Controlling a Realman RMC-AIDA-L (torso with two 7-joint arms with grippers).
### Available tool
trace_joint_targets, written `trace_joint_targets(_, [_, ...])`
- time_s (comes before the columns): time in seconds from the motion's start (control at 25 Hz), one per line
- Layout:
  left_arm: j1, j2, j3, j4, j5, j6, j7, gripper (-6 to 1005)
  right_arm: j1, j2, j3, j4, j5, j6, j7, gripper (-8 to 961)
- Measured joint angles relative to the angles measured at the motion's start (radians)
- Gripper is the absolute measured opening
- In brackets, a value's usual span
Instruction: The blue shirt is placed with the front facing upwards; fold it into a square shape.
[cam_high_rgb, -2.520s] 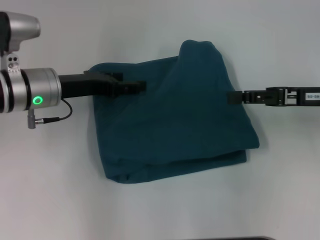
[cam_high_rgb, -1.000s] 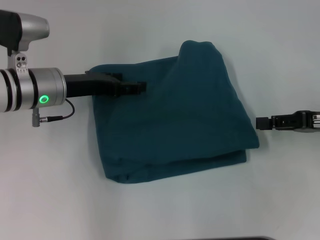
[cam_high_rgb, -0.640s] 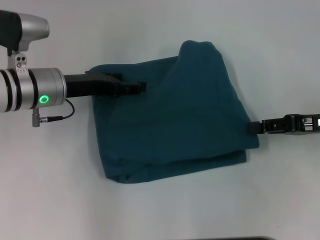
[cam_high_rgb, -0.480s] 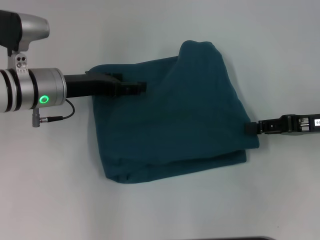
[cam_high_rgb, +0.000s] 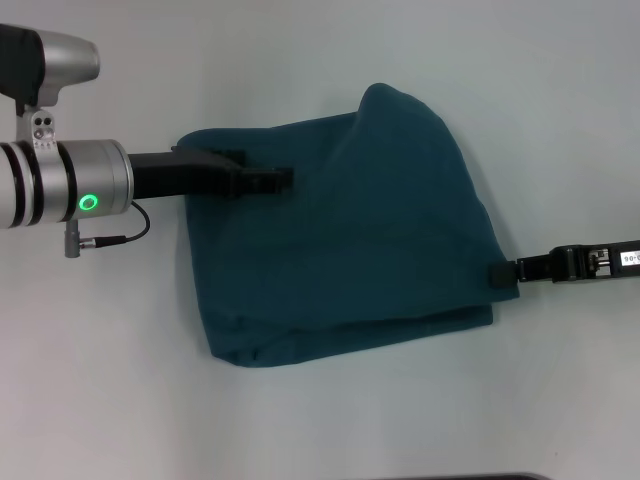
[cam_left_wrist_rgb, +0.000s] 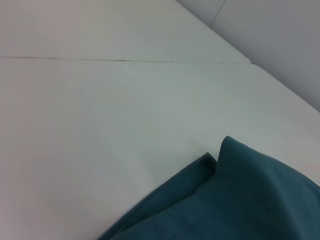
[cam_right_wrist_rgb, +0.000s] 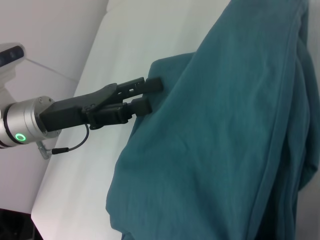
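The blue shirt (cam_high_rgb: 350, 240) lies folded into a rough square on the white table, plain side up, with a raised hump at its far edge. My left gripper (cam_high_rgb: 283, 178) rests over the shirt's far left part. In the right wrist view the left gripper (cam_right_wrist_rgb: 149, 95) is open, its two fingers apart at the edge of the shirt (cam_right_wrist_rgb: 225, 140). My right gripper (cam_high_rgb: 498, 272) touches the shirt's right edge close to the near right corner. The left wrist view shows only a folded corner of the shirt (cam_left_wrist_rgb: 240, 200).
The white table (cam_high_rgb: 100, 380) extends on all sides of the shirt. A dark strip (cam_high_rgb: 490, 477) runs along the near edge. A thin seam (cam_left_wrist_rgb: 100, 60) crosses the tabletop in the left wrist view.
The right gripper left the shirt's upper right side, drew back to the right, then came in again lower, reaching the near right corner. The left arm and the shirt stayed put.
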Motion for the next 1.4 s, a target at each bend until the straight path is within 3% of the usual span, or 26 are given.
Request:
trace_joint_targets(0.12, [0.001,0.0,0.0,0.0,0.0,0.002,0.0,904,-0.005,0.0,0.001,0.0,0.0,0.001,-0.001,134])
trace_joint_targets(0.44, [-0.002,0.001,0.0,0.002,0.0,-0.001,-0.003,904,-0.014,-0.005,0.0,0.0,-0.007,0.027,-0.002,12])
trace_joint_targets(1.12, [-0.004,0.002,0.0,0.004,0.0,-0.01,-0.002,903,-0.012,-0.014,0.006,0.002,-0.037,0.044,0.02,13])
trace_joint_targets(1.4, [-0.004,0.002,0.0,-0.002,0.0,-0.006,-0.003,903,-0.029,-0.027,0.062,0.016,-0.037,0.071,0.032,137])
